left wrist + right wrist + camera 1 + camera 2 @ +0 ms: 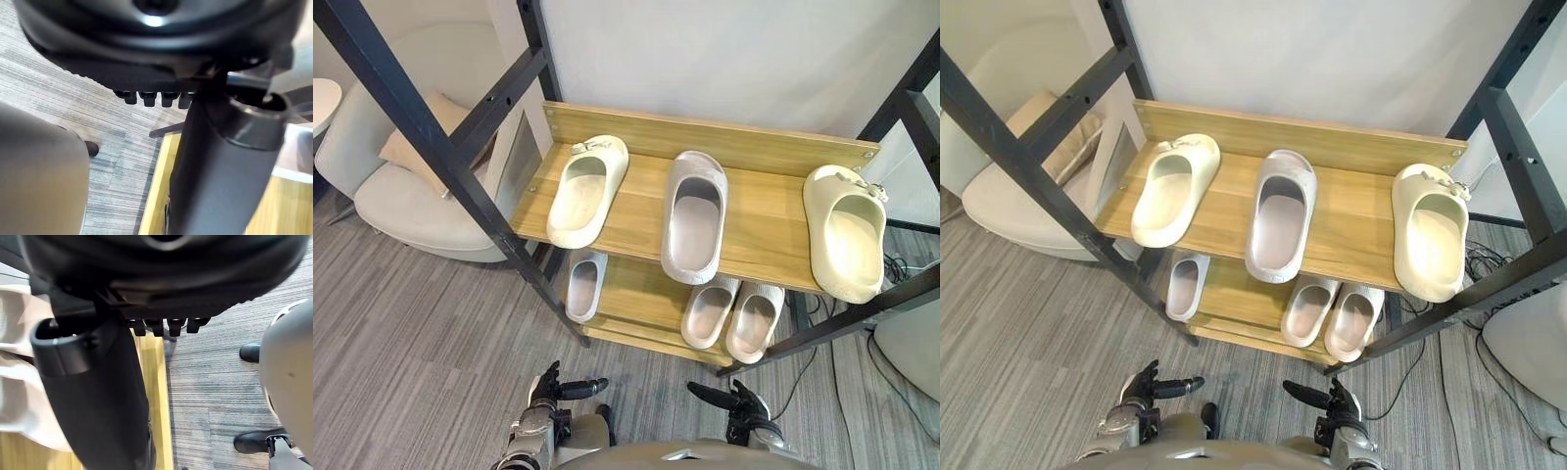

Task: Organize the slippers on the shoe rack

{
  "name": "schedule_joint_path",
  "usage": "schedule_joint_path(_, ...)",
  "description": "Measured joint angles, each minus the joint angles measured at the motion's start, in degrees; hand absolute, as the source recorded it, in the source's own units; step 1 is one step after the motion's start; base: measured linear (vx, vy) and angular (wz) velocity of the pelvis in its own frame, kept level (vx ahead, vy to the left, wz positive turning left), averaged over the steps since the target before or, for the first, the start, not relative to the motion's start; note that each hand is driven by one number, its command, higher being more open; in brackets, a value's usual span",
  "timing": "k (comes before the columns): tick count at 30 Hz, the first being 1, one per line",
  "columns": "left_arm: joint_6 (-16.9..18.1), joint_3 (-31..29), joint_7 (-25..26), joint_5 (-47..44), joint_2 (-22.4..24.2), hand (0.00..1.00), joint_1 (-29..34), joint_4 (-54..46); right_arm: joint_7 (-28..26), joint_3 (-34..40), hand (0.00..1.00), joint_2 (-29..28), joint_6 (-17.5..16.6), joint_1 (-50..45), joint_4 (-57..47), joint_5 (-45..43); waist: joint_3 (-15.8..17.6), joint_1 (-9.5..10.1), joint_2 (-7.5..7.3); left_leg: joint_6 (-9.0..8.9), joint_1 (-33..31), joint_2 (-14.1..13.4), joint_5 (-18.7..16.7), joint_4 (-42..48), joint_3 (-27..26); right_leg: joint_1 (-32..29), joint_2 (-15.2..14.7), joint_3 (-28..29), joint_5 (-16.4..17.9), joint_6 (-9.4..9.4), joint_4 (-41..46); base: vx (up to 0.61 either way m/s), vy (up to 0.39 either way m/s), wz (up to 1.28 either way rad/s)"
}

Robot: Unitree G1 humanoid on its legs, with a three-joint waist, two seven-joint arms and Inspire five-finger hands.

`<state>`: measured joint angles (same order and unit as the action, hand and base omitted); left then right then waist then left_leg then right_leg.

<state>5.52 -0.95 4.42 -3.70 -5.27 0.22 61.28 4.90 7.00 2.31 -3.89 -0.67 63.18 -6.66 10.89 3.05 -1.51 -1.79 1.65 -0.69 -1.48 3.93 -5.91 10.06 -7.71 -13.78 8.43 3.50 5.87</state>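
- On the top shelf of the rack: three slippers, toes to the wall. Left cream slipper lies slightly askew, grey slipper is in the middle, and right cream slipper is at the far end with its heel over the front edge. All stand well apart.
- On the lower shelf: single slipper at the left, pale grey, with a pair at the right lying side by side and touching.
- Below the rack, over the floor: left hand and right hand, both low and holding nothing. On each the fingers sit in a loose row, thumb standing out toward the other hand.
- Beside the rack, left: armchair with a cushion.
- Status, as judged: sorting not begun — the cream mates are split by the grey slipper, whose likely mate is the single slipper below.
- Handling advice, as judged:
  - Clear the grey slipper first, so the cream ones can close up.
  - Take it across the upper band, thumb under and fingers over — the open heel gives little to hold.
  - Lift it clear of the shelf lip before lowering it, and set it parallel to its mate.
  - Mind the black frame bars on either side of the rack.
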Motion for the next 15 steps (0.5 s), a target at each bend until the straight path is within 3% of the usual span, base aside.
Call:
schedule_joint_path(5,0.0,1.6,-0.9,1.2,-0.2,1.00,-0.1,0.5,-1.3,-4.4,1.00,1.0,0.2,-0.1,0.7,2.7,-0.1,-0.24,0.23,-0.19,2.0,0.1,5.4,-8.0,2.3,-0.3,0.8,-1.4,0.0,0.02,-0.8,-0.07,-0.078,0.19)
schedule_joint_path(8,0.1,2.0,-1.2,2.0,-0.6,1.00,-0.4,0.8,-2.2,-8.0,1.00,1.6,0.2,0.5,0.7,3.4,-0.1,-0.24,0.26,-0.09,1.8,0.2,6.5,-9.0,3.3,-0.6,0.8,-1.9,0.0,0.04,-0.7,-0.11,-0.013,0.16)
schedule_joint_path(15,0.1,2.4,-1.2,2.2,-0.5,1.00,-0.7,0.7,-5.2,-27.1,1.00,2.0,0.2,4.0,-1.0,6.6,-0.2,-0.05,0.25,-0.02,0.7,0.4,7.8,-9.3,5.6,-0.9,0.8,-3.2,0.2,0.73,-0.7,-0.11,0.017,0.14)
